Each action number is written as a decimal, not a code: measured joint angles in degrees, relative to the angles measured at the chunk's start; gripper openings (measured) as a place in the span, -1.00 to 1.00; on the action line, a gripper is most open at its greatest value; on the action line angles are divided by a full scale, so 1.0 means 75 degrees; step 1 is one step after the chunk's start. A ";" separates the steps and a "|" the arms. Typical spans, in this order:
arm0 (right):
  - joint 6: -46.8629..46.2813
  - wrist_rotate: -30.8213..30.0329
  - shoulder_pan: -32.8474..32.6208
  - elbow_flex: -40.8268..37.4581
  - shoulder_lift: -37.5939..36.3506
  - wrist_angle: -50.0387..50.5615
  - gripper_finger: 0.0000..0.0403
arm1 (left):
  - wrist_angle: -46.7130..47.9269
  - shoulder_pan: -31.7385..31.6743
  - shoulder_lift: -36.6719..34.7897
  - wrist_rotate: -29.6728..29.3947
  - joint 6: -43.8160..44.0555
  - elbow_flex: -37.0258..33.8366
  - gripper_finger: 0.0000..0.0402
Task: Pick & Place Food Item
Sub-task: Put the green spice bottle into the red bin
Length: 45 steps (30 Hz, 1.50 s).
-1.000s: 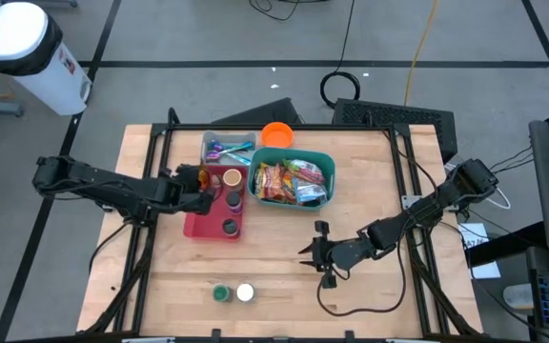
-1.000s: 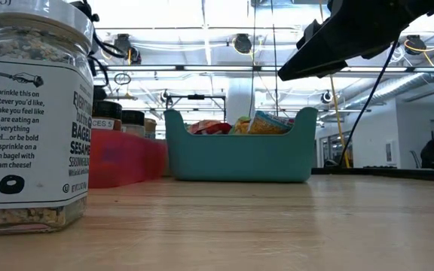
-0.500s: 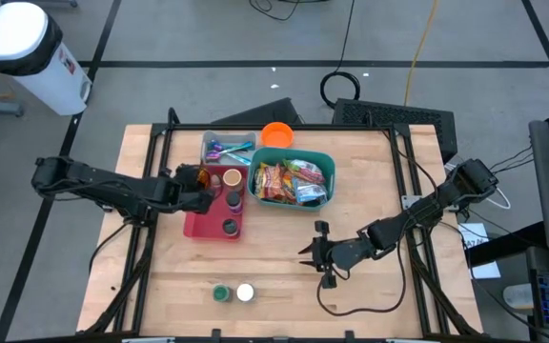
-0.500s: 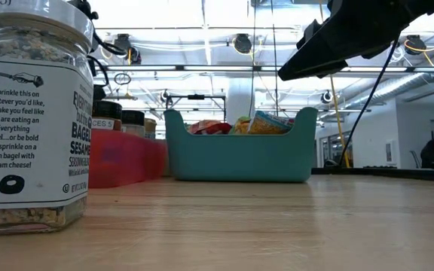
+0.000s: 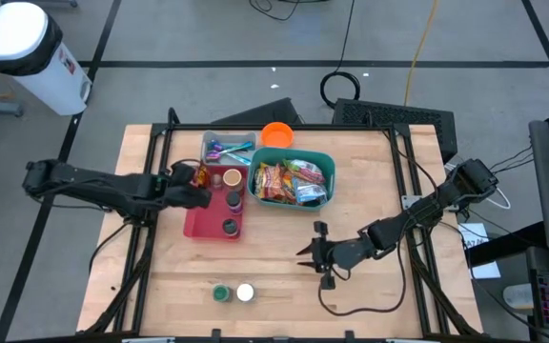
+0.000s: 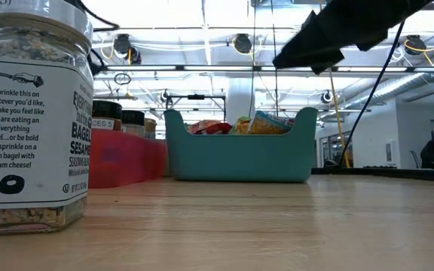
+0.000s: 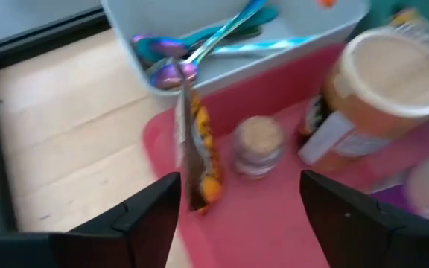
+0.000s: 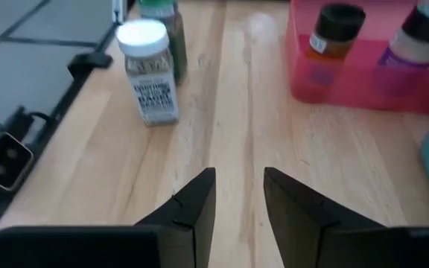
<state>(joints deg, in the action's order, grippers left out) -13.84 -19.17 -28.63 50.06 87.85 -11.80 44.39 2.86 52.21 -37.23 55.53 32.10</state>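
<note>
Red tray [image 5: 198, 225] is sitting crowded at its far end: orange snack packet [image 7: 198, 152] standing upright, small jar [image 7: 257, 146] just beside it, tan-lidded canister [image 7: 378, 89] near that, dark-capped bottles [image 5: 231, 200] along the side nearest the teal bin [image 5: 292, 179]. Clear cutlery box [image 5: 227, 148] is butting the tray's far edge. Left gripper [image 5: 198, 194] is hanging at the tray's left rim. Bare wood is lying between tray and the two jars [image 5: 233, 292] near the front edge. Right gripper [image 5: 315, 253] is hovering over bare centre-right table [image 5: 389, 181].
</note>
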 joint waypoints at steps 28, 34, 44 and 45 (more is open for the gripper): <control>0.1144 0.1596 0.0036 -0.0256 0.1521 -0.4238 -0.44 | -0.4493 0.2825 -0.0360 0.3150 -0.4015 0.0006 0.41; 0.1141 0.1587 0.0036 -0.0256 0.1502 -0.4157 -0.44 | -0.5104 0.4590 -0.0205 0.2641 -0.4876 0.0006 0.41; 0.1141 0.1581 0.0036 -0.0256 0.1501 -0.4157 -0.44 | -0.6546 0.5834 0.1548 0.2097 -0.5046 0.0012 0.41; 0.1141 0.1580 0.0036 -0.0256 0.1501 -0.4157 -0.44 | -0.6667 0.5858 0.1750 0.2185 -0.5044 0.0012 0.41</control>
<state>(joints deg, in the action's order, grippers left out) -5.28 -7.32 -28.36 48.14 99.11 -42.98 -5.61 46.79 65.34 -20.84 17.70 32.18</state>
